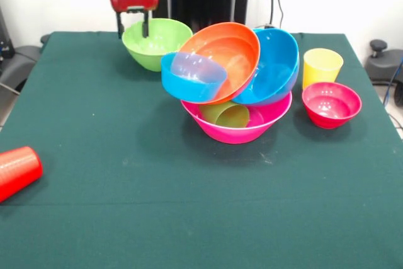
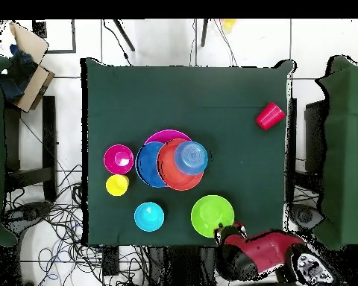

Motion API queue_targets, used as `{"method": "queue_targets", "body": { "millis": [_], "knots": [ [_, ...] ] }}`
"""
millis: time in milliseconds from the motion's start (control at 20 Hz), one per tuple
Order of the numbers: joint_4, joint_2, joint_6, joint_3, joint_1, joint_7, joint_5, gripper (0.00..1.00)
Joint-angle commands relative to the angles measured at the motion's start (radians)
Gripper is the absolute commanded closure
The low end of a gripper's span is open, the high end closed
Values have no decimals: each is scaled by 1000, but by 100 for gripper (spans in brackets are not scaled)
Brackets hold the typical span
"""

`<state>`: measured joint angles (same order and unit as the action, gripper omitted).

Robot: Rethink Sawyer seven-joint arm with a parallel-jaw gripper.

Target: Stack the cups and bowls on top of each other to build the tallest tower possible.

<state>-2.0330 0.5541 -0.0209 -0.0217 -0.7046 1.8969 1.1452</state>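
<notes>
The tower stands mid-table: the pink bowl holds a green cup lying inside it. The large blue bowl, the orange bowl and the small translucent blue bowl lean tilted on top. The lime green bowl sits at the robot's side. My gripper is open, one finger outside that bowl's rim and one inside. The yellow cup stands upright beside the magenta bowl. The red cup lies on its side.
The cyan bowl sits near the table edge by the robot; the tower hides it in the front view. The green table has open cloth in front of the tower. Chairs and cables surround the table in the overhead view.
</notes>
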Motion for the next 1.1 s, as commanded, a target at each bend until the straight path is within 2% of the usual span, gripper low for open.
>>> {"method": "queue_targets", "body": {
  "millis": [50, 250, 550, 600, 900, 1100],
  "knots": [
    [183, -249, -268, 203, 142, 78, -58, 0],
    [231, -378, -417, 288, 185, -8, -196, 0],
    [250, -417, -460, 304, 191, -18, -227, 0],
    [255, -421, -463, 310, 197, -2, -222, 100],
    [228, -379, -469, 319, 210, 22, -207, 100],
    [166, -264, -376, 280, 202, 85, -134, 100]
  ]
}}
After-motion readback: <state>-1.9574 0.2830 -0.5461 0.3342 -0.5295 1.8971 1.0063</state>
